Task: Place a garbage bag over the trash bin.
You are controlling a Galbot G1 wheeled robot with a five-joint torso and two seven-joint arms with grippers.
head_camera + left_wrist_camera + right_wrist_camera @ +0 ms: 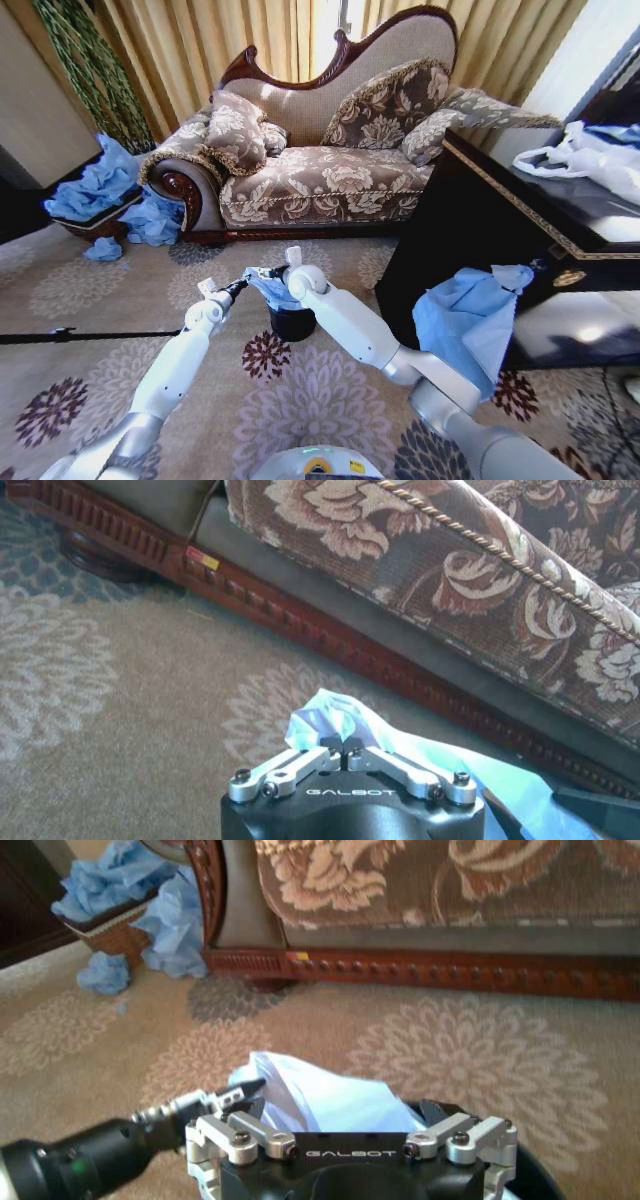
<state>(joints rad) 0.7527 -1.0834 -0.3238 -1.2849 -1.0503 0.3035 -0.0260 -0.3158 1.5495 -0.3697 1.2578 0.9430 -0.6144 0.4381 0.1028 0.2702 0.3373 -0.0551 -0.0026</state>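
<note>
Both arms over the trash bin on the carpet. Left end effector clenched on the garbage bag; right end effector looks spread, bag between its fingers. Bag directly above bin mouth.

A furnished sitting room with drawn curtains and a patterned carpet

A floral brown sofa with a carved dark-red wooden frame stands against gold curtains, where daylight breaks through a gap at the top. Matching cushions lean along its back and arm. The carpet is beige with pale and deep purple flower medallions. To the right sits a glossy black cabinet with gold trim, a blue cloth hanging off its front edge and a white plastic bag on top. At the left, a wicker basket overflows with crumpled blue bags, some spilled onto the floor beside the sofa's arm
</note>
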